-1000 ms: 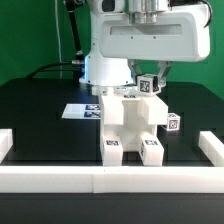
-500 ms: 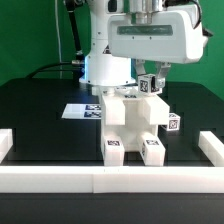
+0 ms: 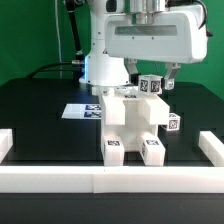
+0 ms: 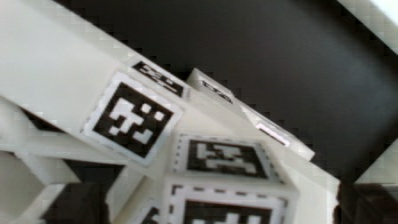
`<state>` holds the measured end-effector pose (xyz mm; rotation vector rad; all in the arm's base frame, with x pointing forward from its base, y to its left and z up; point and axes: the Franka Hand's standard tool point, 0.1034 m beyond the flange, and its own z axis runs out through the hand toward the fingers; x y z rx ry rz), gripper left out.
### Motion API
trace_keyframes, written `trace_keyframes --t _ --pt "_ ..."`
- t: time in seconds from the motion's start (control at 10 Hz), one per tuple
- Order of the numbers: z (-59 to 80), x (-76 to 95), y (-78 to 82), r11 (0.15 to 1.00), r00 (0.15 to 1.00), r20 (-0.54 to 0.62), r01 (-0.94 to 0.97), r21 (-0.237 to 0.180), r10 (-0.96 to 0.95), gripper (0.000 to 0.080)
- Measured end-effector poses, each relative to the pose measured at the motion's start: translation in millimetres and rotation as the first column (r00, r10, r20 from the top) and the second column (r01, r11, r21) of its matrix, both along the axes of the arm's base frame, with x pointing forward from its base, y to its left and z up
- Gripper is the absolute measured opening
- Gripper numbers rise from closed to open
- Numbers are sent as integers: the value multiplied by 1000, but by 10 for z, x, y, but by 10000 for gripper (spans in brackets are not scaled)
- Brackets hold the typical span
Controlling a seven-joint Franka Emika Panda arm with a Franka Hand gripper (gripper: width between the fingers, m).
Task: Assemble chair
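**Chair nearly whole, tool standing wide over the top piece**

At the exterior view's left, the white border wall (image 3: 8, 142) turns its corner around the black surface (image 3: 40, 100). No loose part lies on that side. Next comes the marker board (image 3: 84, 110), flat on the surface and just behind the build.

In the middle sits the chair (image 3: 135, 122), already one blocky body. Two chunky legs point toward the front wall, each with a tag on its end face. I see no leg or back piece lying apart from it, so most of the joining looks done.

Above it, the top piece (image 3: 150, 90) rises from the body with its tag facing the camera. The tool (image 3: 152, 80) hangs around it with its jaws spread wide, one finger on either side and a gap showing at each. It holds nothing. The wrist view shows tagged white faces of the chair (image 4: 196, 150) close under the camera, the top piece between the fingers, and the black surface.

Further right, a small tagged block (image 3: 174, 123) lies loose on the black surface beside the chair.

By my reading, what is left is checking or tightening the top piece, fitting the small block, and perhaps standing the chair upright.
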<state>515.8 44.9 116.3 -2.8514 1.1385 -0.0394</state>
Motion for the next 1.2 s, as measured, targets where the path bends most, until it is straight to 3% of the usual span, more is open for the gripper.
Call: trace_keyframes --t 0.3,0.8,1.2 --pt "-16 0 -3 967 967 12 -255 -18 255 649" --pt "-21 -9 44 822 823 13 -567 -48 568 649" --pt "-24 -13 37 644 645 12 -762 -65 764 649"
